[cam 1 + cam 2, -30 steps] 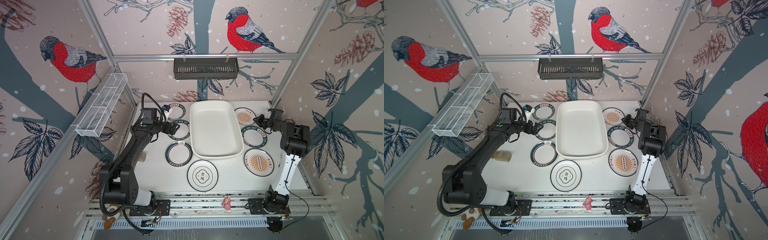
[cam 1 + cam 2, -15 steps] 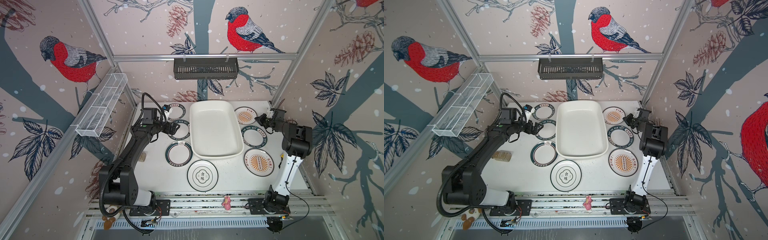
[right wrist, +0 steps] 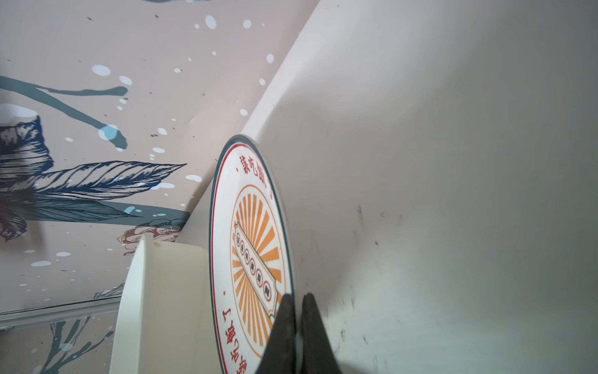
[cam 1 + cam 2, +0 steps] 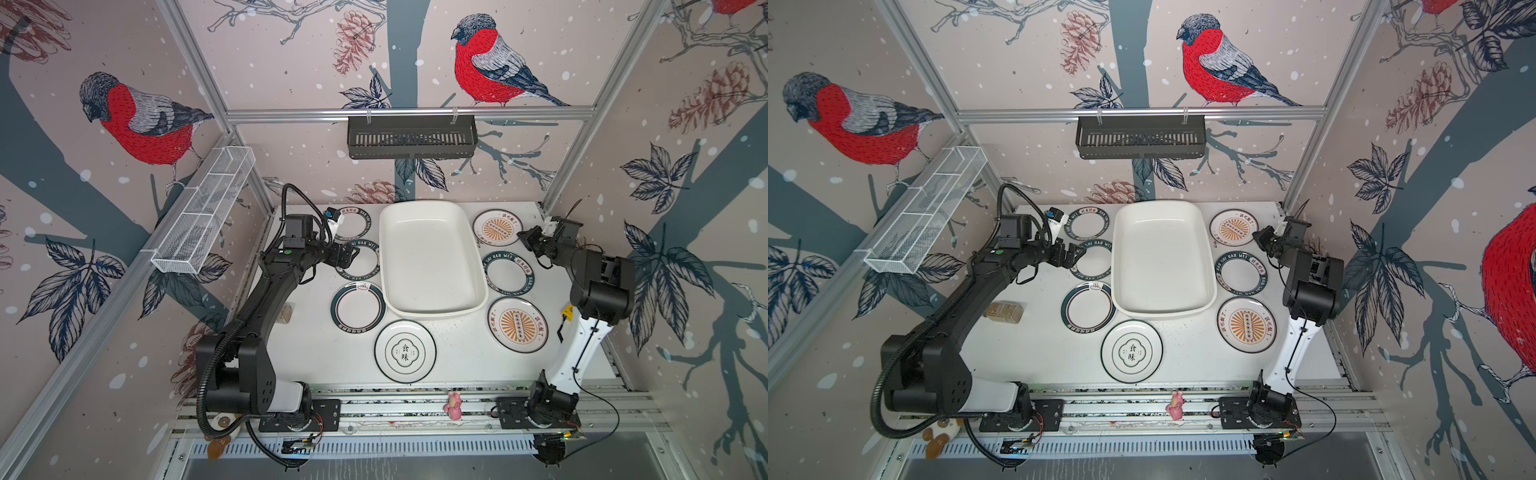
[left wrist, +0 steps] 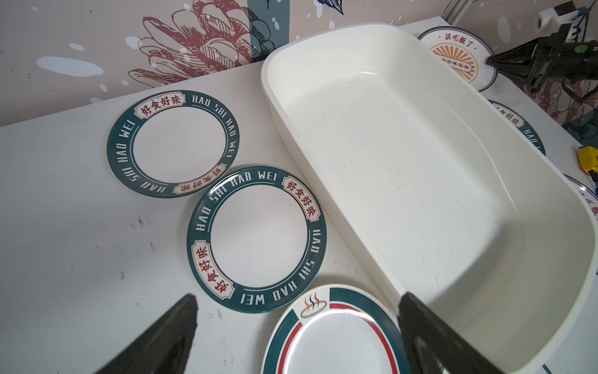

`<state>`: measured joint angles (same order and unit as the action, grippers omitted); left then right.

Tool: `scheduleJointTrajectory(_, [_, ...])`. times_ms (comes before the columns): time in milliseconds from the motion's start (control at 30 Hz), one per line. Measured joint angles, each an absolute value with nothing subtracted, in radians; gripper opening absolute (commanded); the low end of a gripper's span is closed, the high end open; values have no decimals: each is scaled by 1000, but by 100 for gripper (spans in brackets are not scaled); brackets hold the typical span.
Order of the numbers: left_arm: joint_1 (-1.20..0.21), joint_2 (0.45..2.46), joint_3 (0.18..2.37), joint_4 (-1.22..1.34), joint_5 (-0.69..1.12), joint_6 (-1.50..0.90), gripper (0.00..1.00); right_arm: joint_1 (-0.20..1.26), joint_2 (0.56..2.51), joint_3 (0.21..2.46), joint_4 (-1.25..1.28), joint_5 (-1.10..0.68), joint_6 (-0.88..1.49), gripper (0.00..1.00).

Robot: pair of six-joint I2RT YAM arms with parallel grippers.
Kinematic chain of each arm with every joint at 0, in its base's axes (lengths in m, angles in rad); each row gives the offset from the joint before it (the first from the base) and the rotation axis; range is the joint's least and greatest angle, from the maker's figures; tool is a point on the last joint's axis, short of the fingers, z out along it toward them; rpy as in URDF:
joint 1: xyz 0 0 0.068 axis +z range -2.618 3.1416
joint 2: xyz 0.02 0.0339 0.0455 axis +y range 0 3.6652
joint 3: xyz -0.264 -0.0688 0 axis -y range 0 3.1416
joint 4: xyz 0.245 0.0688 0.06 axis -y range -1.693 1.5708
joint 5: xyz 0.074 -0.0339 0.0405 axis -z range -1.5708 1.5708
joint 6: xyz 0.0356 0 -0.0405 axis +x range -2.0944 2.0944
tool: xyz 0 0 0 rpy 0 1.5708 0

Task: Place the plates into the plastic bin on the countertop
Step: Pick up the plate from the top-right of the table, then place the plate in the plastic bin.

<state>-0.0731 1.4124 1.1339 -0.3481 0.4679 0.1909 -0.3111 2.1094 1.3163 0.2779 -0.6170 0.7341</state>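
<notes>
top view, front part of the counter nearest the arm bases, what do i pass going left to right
In a top view: small tan object → green-rimmed plate with steam logo → white plate with black characters → near sunburst plate

green plate (image 4: 370,266): partly behind left arm (image 4: 291,253) | sunburst plate (image 3: 252,259): cut at frame edge

A: What colours are on the plate at the tips of the right gripper (image 3: 298,296)?
B: The sunburst plate (image 3: 252,246) is cream, with orange rays, red characters and thin green and red rim lines.
A: And just ahead of the left gripper (image 5: 297,297)?
B: The lettered plate (image 5: 257,239) has a dark green rim, white letters, red characters on cream labels and a white centre. Beside it, the bin (image 5: 404,162) is plain white. Both grippers' fingers (image 5: 161,340) are black.
</notes>
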Motion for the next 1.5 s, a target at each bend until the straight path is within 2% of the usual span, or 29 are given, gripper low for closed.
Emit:
scheduleJointTrajectory(567, [-75, 1378, 1137, -349, 462, 209, 96, -319, 1934, 1209, 395, -665, 838, 1])
scheduleJointTrajectory(867, [-75, 1360, 1140, -352, 448, 216, 97, -270, 1828, 1174, 371, -679, 828, 1])
scheduleJointTrajectory(1167, [-75, 1357, 1200, -368, 445, 216, 96, -93, 1742, 1178, 256, -639, 741, 1])
scheduleJointTrajectory(1500, [-75, 1338, 1248, -414, 443, 210, 96, 141, 1803, 1219, 223, -599, 730, 1])
